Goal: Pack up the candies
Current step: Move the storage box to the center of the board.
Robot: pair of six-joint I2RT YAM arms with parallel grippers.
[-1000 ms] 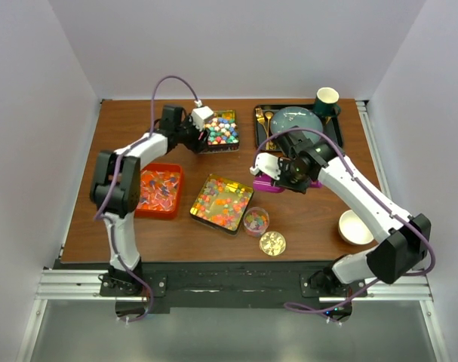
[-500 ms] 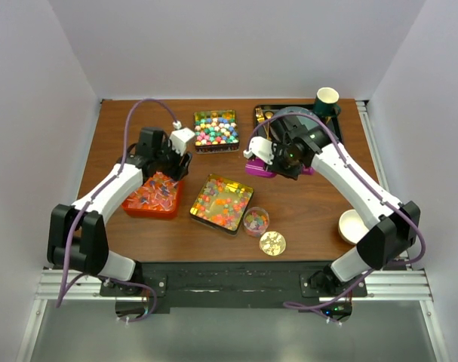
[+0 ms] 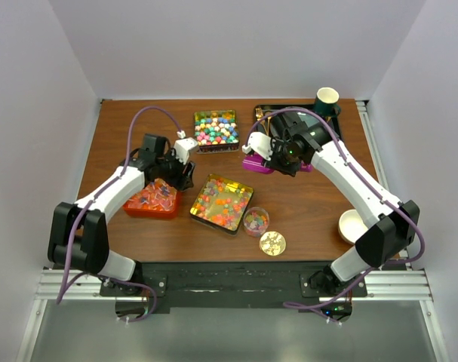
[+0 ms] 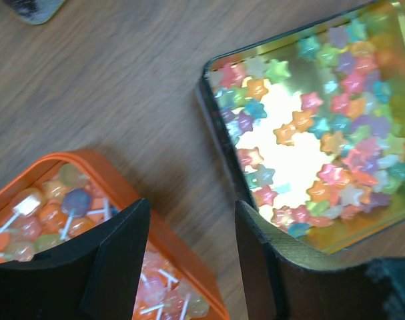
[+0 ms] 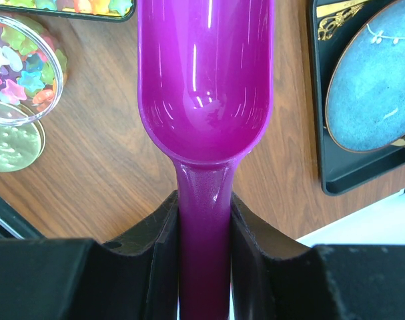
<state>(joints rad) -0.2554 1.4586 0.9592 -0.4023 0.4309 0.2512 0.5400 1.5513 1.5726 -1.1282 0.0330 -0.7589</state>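
We see glossy, star-shaped candies point(image 4: 309, 133) lying in a shiny square gold tin point(image 4: 214, 120) on the wooden surface point(image 4: 122, 80). Our left gripper point(image 4: 192, 230) hangs spread above the gap between that tin and an orange tray point(image 4: 95, 159). Our right gripper point(image 5: 203, 213) pinches a smooth magenta plastic scoop point(image 5: 203, 87) by its handle.

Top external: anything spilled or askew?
No spill visible. Only the gold tin of star candies sits rotated relative to the table; a gold lid lies off beside the clear jar.
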